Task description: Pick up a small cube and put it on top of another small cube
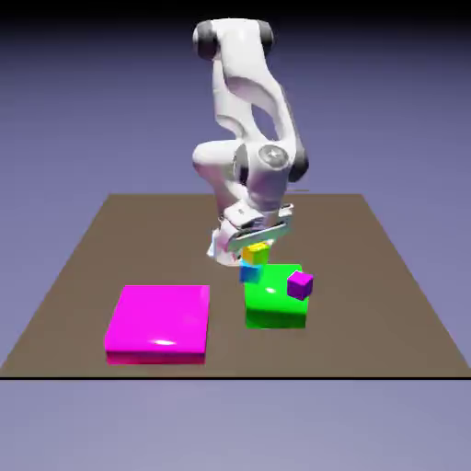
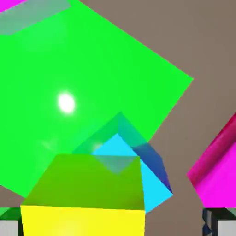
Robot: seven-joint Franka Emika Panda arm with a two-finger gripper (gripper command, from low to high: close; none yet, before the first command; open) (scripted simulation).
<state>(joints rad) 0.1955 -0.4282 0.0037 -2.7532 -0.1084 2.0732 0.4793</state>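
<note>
Your main hazard from here is a withdrawal of the arm (image 1: 244,83) that slides sideways: the hand is right down over the stack, and a sideways drag could topple it. It reaches up from its base and folds down at the wrist, the hand leaning a little rather than squarely upright above the surface (image 1: 161,248). I'd have you lift along the hand's own line before you swing anywhere.

The magenta slab (image 1: 159,320) lies well apart on the exterior view's left, so it is little threat to you. The green slab (image 1: 276,304) is near the stack, and you could clip it if you drift low toward the camera.

Your pincer (image 2: 118,227) is wide apart, clamped on nothing, with the yellow cube (image 1: 256,253) between its tips. That cube sits on the cyan-blue cube (image 1: 249,273), turned relative to it and a touch off centre; if the overhang is too great, it may tip once left alone. You can't tell from here whether the lower cube stands wholly on the surface. The purple cube (image 1: 300,285) is at the green slab; keep clear of it too.

Smallest of all, watch the finger tips (image 2: 226,228): one is just beside the yellow cube, so a slight roll could nudge it.
</note>
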